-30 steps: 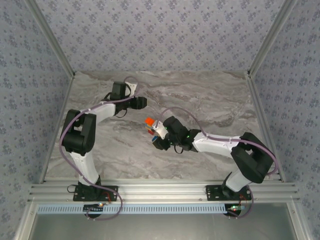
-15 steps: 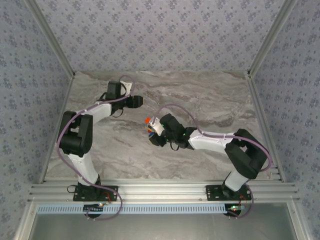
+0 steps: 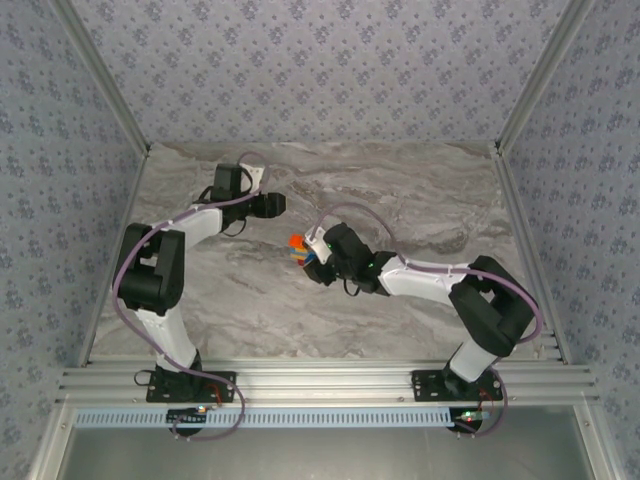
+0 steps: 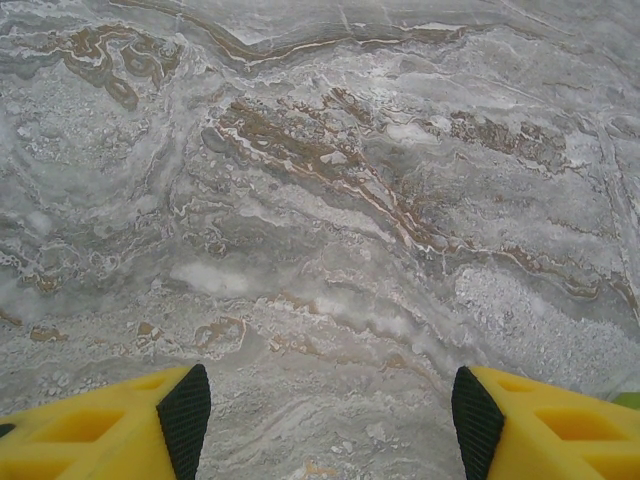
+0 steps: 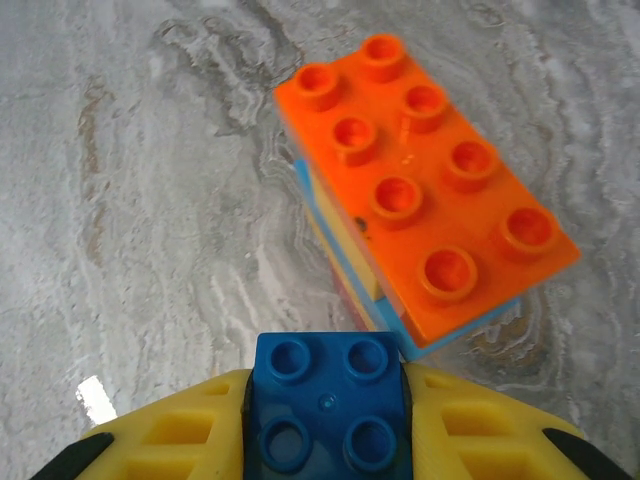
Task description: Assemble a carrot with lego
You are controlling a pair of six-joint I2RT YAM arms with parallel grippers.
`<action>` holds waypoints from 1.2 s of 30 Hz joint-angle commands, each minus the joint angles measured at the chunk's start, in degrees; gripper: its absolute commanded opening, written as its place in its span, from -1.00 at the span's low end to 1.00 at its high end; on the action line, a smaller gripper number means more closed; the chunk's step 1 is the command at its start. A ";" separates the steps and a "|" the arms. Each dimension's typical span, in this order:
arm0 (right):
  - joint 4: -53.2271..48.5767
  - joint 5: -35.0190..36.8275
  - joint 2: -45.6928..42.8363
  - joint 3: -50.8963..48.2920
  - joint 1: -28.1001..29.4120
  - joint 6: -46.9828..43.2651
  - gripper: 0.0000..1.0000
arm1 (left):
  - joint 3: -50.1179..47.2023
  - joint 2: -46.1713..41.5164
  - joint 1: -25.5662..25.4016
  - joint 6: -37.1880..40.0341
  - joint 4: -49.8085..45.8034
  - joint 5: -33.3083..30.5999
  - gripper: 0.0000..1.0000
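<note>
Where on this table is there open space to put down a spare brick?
The marble table is bare at the far right, up to the back wall, and in the near middle, in front of the orange-topped stack. It is crowded mid-table, where the right gripper, shut on a blue brick, hangs close beside that stack.

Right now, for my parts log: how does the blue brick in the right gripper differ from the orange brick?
The blue brick has four studs, the longer orange brick eight. The blue brick is held by the right gripper; the orange brick tops a stack. Both face studs-up.
</note>
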 commanded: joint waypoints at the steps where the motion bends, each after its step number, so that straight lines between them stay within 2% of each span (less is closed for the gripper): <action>1: 2.15 1.64 0.85 -0.36 -0.70 1.55 -0.58 | -0.49 -2.67 0.59 0.52 0.31 1.54 0.36; 10: 1.39 -1.99 -1.81 -2.61 -1.18 -0.12 -0.58 | -1.21 -3.36 0.68 0.75 0.14 1.41 0.36; 14: -2.52 -4.79 -4.92 -4.01 -1.09 -2.57 -0.58 | -1.48 -3.71 0.73 0.97 -0.47 0.76 0.35; 19: -8.73 -3.33 -11.88 -5.87 -2.25 -4.86 -0.58 | -4.00 -6.44 0.68 3.32 -1.07 -1.01 0.36; 21: -10.64 -3.30 -14.95 -6.46 -3.70 -5.38 -0.57 | -9.19 -9.89 0.70 3.88 3.64 -2.94 0.37; 25: -12.17 -4.40 -20.16 -7.94 -7.26 -6.09 -0.56 | -25.40 -22.13 0.69 2.36 22.37 -4.93 0.48; 27: -12.07 -5.83 -21.16 -8.65 -9.54 -6.16 -0.56 | -27.86 -26.49 0.68 3.36 20.65 -1.12 0.62; 28: -11.94 -6.57 -21.28 -8.71 -10.69 -6.18 -0.56 | -27.58 -27.71 0.64 6.30 17.41 4.25 0.71; 30: -11.86 -7.87 -21.18 -8.36 -12.28 -6.57 -0.56 | -27.28 -27.38 0.33 7.16 15.67 11.27 0.75; 31: -12.04 -8.29 -21.10 -7.95 -13.11 -6.83 -0.56 | -27.91 -26.46 0.31 6.62 17.67 15.41 0.73; 33: -12.23 -8.87 -21.18 -7.07 -14.22 -7.31 -0.56 | -30.74 -24.65 0.27 4.78 25.11 21.00 0.72; 36: -12.67 -9.76 -22.00 -6.13 -16.06 -7.68 -0.56 | -41.06 -23.50 -0.57 4.48 47.71 22.44 0.75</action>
